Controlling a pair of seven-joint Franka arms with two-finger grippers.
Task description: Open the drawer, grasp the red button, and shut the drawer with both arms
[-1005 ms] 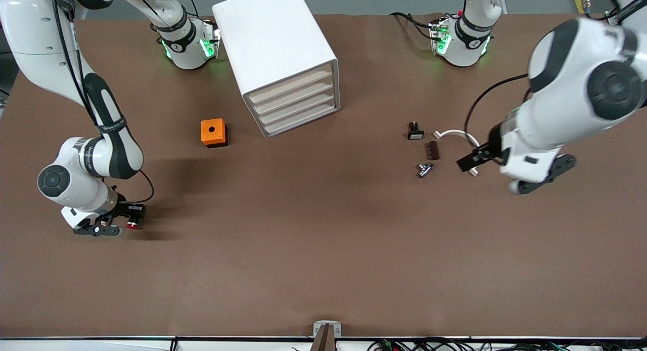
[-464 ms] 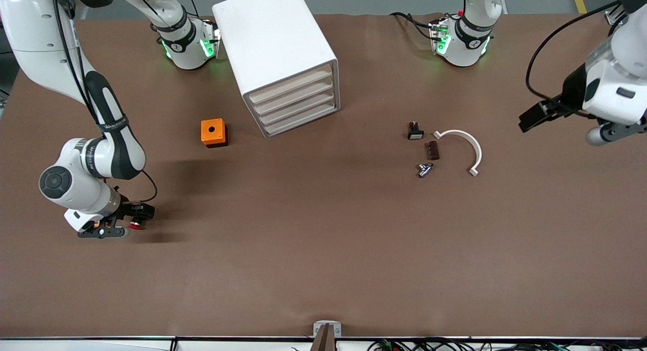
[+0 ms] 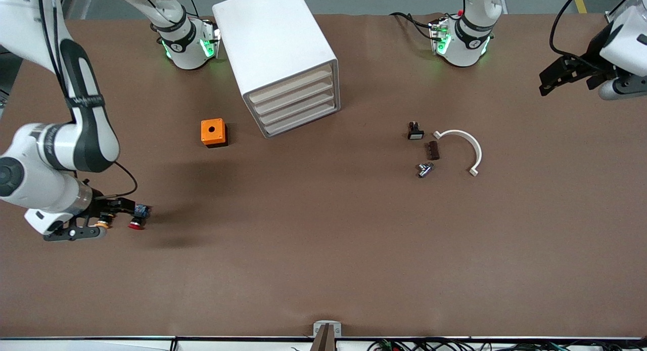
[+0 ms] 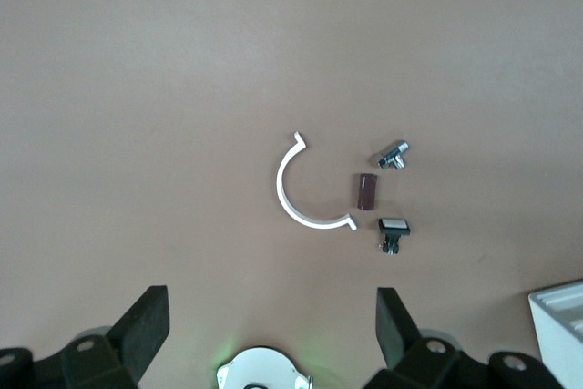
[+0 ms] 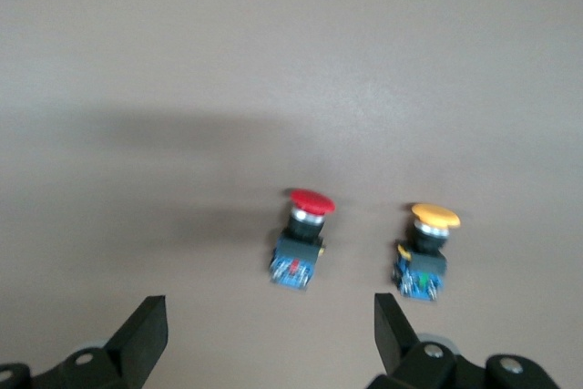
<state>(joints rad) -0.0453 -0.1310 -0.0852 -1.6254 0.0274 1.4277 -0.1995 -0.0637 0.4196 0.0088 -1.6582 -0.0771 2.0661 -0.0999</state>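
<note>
Right end effector (image 3: 119, 209), which I see open, hovers over the red-capped button (image 5: 301, 241); left end effector (image 3: 556, 78), open, waits above the bench (image 3: 323, 250).

No lettering, label, brand or number can be read on any arm, part or cabinet here.

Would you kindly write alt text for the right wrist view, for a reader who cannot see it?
Two small push buttons stand apart on the brown table: the red-capped button and an orange-yellow-capped button, each on a dark bluish body. The right pincer is open above them, holding nothing.
</note>
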